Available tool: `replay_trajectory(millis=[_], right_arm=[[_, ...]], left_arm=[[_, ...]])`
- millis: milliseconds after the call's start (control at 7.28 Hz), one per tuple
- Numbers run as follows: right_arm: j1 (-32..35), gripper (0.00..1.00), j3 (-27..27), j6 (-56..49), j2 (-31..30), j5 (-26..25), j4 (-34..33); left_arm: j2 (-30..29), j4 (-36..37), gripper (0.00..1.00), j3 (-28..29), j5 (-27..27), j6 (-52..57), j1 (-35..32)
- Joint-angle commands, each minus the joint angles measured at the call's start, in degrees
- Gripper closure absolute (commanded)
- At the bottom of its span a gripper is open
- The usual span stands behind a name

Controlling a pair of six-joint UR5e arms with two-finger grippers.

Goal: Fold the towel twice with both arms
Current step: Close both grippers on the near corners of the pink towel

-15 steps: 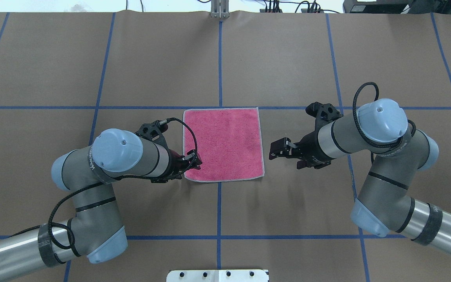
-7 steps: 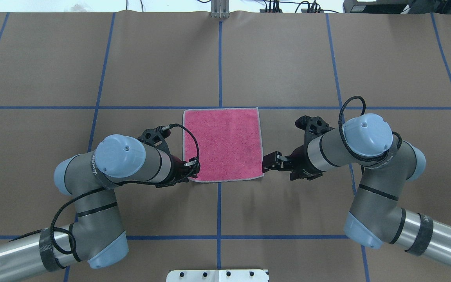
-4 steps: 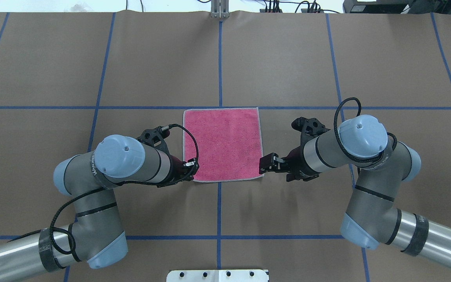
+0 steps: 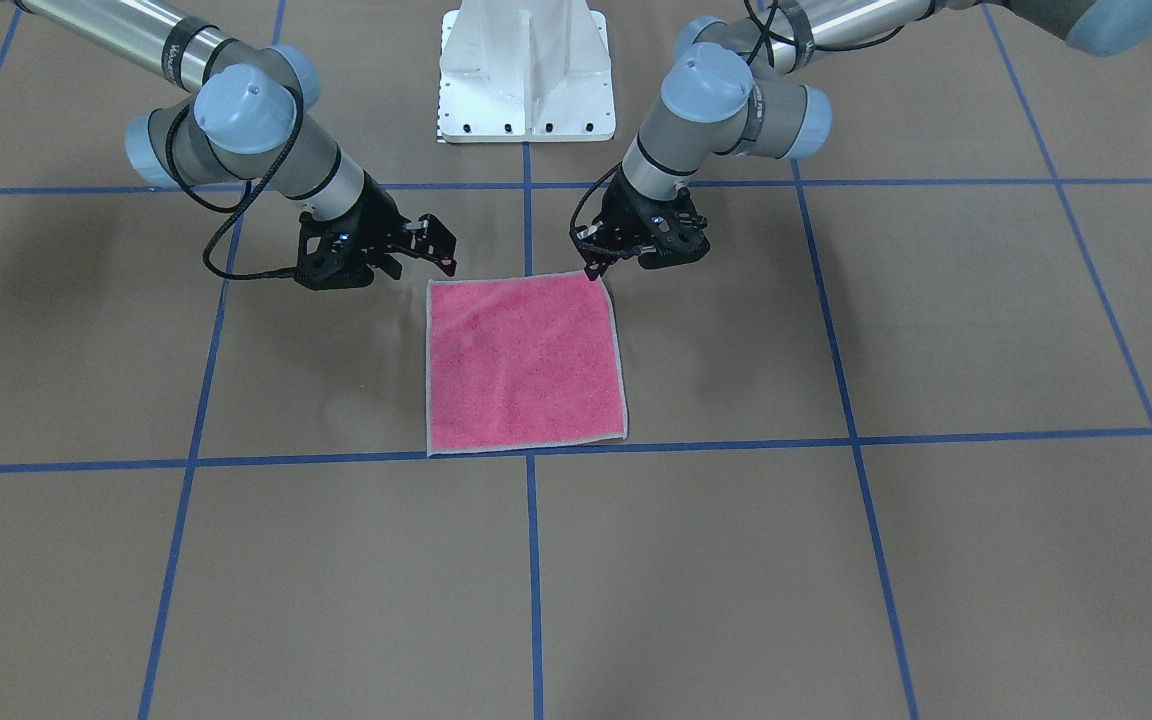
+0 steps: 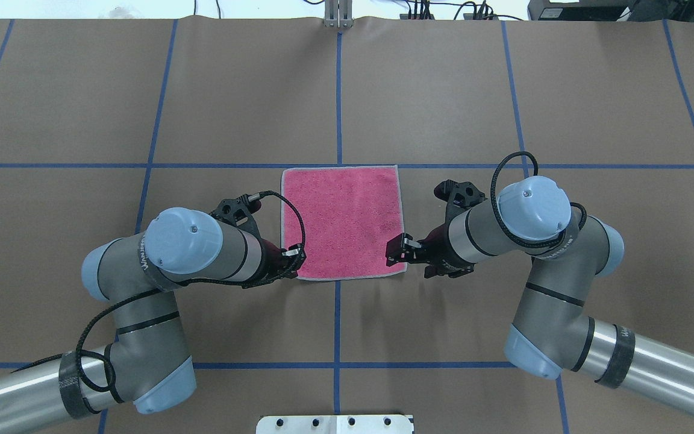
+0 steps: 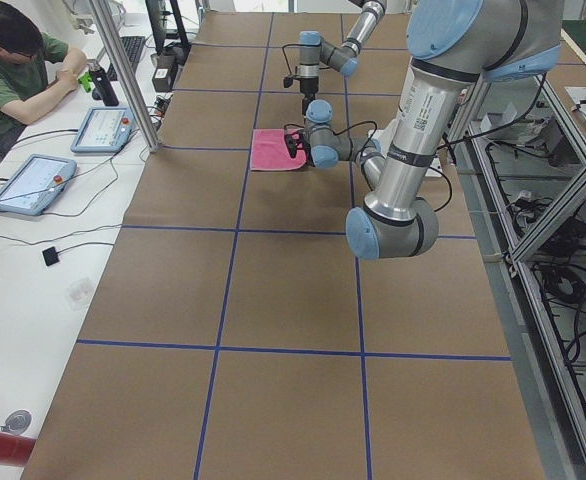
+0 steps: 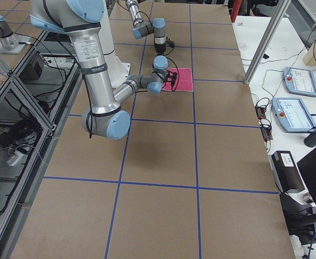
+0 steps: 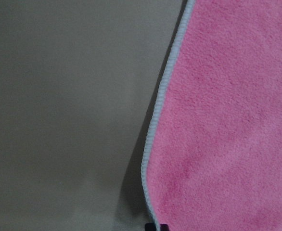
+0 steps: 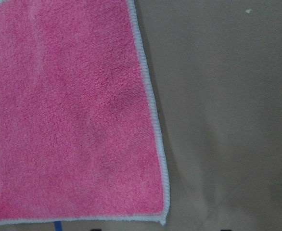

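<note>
The towel lies flat with its pink face up on the brown table; it also shows in the front view. My left gripper is down at the towel's near left corner, which is the top right corner in the front view. Its fingers look shut on that corner. The left wrist view shows the towel's stitched edge slightly raised. My right gripper is open and hovers just over the near right corner. The right wrist view looks down on that corner.
The white bolted pedestal stands at the robot's side of the table. Blue tape lines cross the brown cover. An operator sits past the far edge with tablets.
My right arm has moved left and slightly nearer, bringing its open gripper from beside the towel to over its near right corner. My left gripper closed at the near left corner, then held still.
</note>
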Motion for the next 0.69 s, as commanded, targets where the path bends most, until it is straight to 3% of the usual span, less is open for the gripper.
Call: replay_trajectory(millis=[0, 549], right_arm=[[-0.21, 0.29, -0.68, 0.66, 0.50, -0.29, 0.03], [-0.91, 0.50, -0.76, 0.84, 0.41, -0.29, 0.03]], left_arm=[[-0.03, -0.35, 0.91, 0.00, 0.00, 0.10, 0.00], [0.06, -0.70, 0.91, 0.00, 0.00, 0.10, -0.09]])
